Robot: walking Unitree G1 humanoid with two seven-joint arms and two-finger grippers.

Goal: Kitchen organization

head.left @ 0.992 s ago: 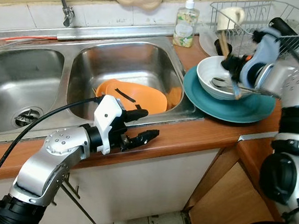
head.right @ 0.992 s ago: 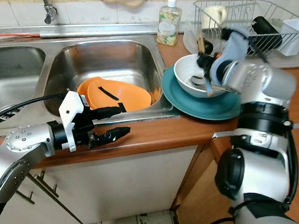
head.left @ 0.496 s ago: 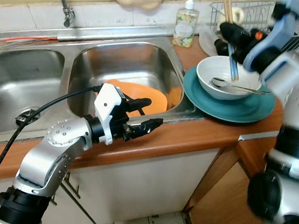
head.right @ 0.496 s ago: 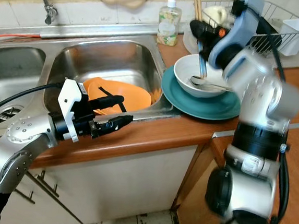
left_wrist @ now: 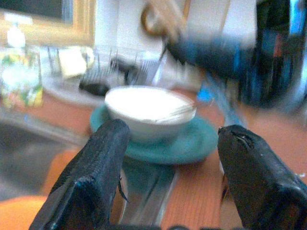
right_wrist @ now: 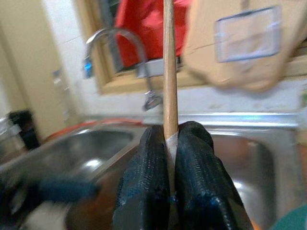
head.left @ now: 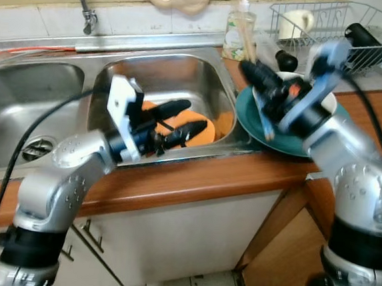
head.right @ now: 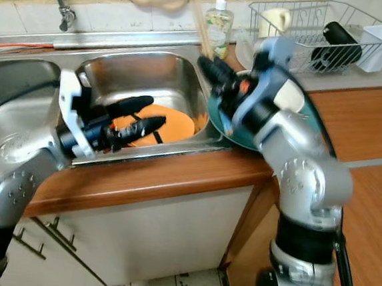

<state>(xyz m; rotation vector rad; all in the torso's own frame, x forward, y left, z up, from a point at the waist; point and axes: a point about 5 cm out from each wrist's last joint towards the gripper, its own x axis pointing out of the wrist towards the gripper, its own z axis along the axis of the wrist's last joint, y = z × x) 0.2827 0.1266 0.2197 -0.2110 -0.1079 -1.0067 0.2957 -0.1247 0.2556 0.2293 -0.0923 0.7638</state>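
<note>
My right gripper [head.left: 246, 66] is shut on a pair of thin wooden chopsticks [right_wrist: 168, 57], which point up past the soap bottle. It hovers between the right sink basin and a white bowl [left_wrist: 148, 108], blurred by motion. The bowl holds a spoon [left_wrist: 175, 111] and stands on a teal plate [head.left: 247, 118] on the counter; my right arm hides most of both. Orange plates [head.right: 176, 121] lie in the right basin [head.left: 170, 74]. My left gripper [head.left: 195, 115] is open just above them, fingers pointing toward the teal plate.
A wire dish rack [head.left: 361, 31] with a cup and dark items stands at the back right. A soap bottle [head.left: 237, 33] stands behind the basin and a faucet [head.left: 88, 13] at the wall. The left basin [head.left: 20, 101] and wooden counter edge [head.left: 195, 177] are in front.
My right gripper lifted the chopsticks from the bowl and swung left toward the sink. My left gripper rose from the counter edge to over the orange plates.
</note>
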